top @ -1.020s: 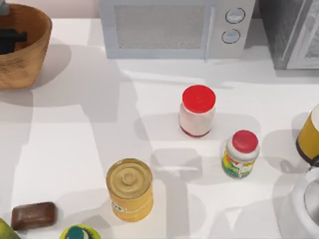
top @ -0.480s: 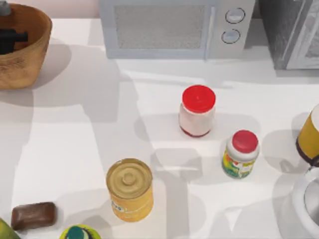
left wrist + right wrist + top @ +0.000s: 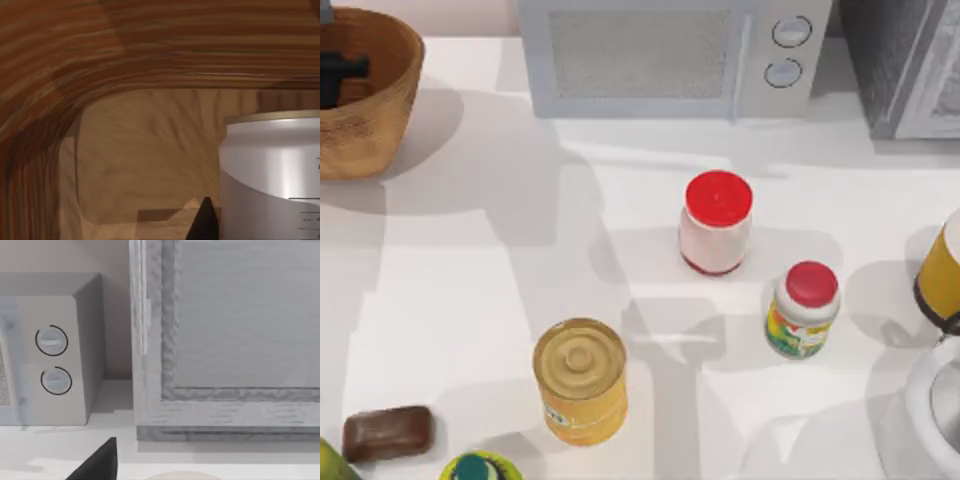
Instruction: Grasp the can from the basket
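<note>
Inside the basket: the can (image 3: 272,175) lies on its side on the woven floor, close to the left gripper's fingertip (image 3: 204,222).
Can, surface: smooth, pale side wall with a thin rim at one end; you should judge it stiff, light and rather slippery.
Can, hold: take it across the round side wall, clear of the rim, one finger on each side; squeeze squarely or it may twist out.
Left gripper (image 3: 338,70): down within the basket at the far left of the table; you cannot tell how wide its fingers stand, and nothing shows it gripping the can yet.
Basket (image 3: 380,120): the ribbed inner wall (image 3: 150,45) curves near the can, so you have little room to spread.
Right gripper (image 3: 95,465): parked at the right, facing the grey cabinet; finger spread cannot be told.
</note>
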Tool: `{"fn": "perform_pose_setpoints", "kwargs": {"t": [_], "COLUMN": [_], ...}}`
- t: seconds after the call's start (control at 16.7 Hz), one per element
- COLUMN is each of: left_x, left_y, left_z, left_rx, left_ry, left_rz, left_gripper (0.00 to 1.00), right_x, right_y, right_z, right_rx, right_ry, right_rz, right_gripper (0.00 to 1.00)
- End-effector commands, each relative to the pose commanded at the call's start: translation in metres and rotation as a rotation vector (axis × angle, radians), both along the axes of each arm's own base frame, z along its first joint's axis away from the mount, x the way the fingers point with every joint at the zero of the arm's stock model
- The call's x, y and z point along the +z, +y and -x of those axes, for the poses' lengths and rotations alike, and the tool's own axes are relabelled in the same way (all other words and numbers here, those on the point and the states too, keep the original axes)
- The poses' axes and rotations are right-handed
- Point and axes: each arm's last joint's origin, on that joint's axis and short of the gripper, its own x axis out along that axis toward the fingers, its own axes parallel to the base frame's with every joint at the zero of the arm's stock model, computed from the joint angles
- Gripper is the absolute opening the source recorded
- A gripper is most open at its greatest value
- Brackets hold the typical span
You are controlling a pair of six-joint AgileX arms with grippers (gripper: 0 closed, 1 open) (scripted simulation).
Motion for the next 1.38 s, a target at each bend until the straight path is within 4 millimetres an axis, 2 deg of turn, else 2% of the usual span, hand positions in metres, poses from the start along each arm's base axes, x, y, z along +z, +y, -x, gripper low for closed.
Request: {"fn": "perform_pose_setpoints", "kwargs": {"t": [0.12, 0.24, 0.36, 0.48, 0.6, 0.72, 0.84, 0.96, 1.08, 1.2, 1.38], "left_x": [0.020, 0.049, 0.081, 0.116, 0.153, 0.185, 0.199, 0.190, 0.163, 0.125, 0.066], "left_y": [0.003, 0.002, -0.004, -0.016, -0.031, -0.048, -0.063, -0.074, -0.081, -0.085, -0.087], "left_z": [0.009, 0.024, 0.047, 0.080, 0.125, 0.184, 0.251, 0.313, 0.359, 0.388, 0.408], "left_rx": [0.012, 0.013, 0.003, -0.021, -0.058, -0.097, -0.126, -0.145, -0.151, -0.138, -0.086], "left_ry": [-0.044, -0.114, -0.205, -0.319, -0.458, -0.615, -0.770, -0.909, -1.021, -1.105, -1.197], "left_rz": [0.011, 0.022, 0.030, 0.033, 0.028, 0.014, -0.007, -0.030, -0.050, -0.064, -0.073], "left_gripper": [0.00, 0.00, 0.00, 0.00, 0.00, 0.00, 0.00, 0.00, 0.00, 0.00, 0.00], "right_x": [0.000, 0.000, 0.000, 0.000, 0.000, 0.000, 0.000, 0.000, 0.000, 0.000, 0.000], "right_y": [0.000, 0.000, 0.000, 0.000, 0.000, 0.000, 0.000, 0.000, 0.000, 0.000, 0.000], "right_z": [0.000, 0.000, 0.000, 0.000, 0.000, 0.000, 0.000, 0.000, 0.000, 0.000, 0.000], "right_rx": [0.000, 0.000, 0.000, 0.000, 0.000, 0.000, 0.000, 0.000, 0.000, 0.000, 0.000], "right_ry": [0.000, 0.000, 0.000, 0.000, 0.000, 0.000, 0.000, 0.000, 0.000, 0.000, 0.000], "right_rz": [0.000, 0.000, 0.000, 0.000, 0.000, 0.000, 0.000, 0.000, 0.000, 0.000, 0.000], "right_gripper": [1.00, 1.00, 1.00, 1.00, 1.00, 1.00, 1.00, 1.00, 1.00, 1.00, 1.00]}}
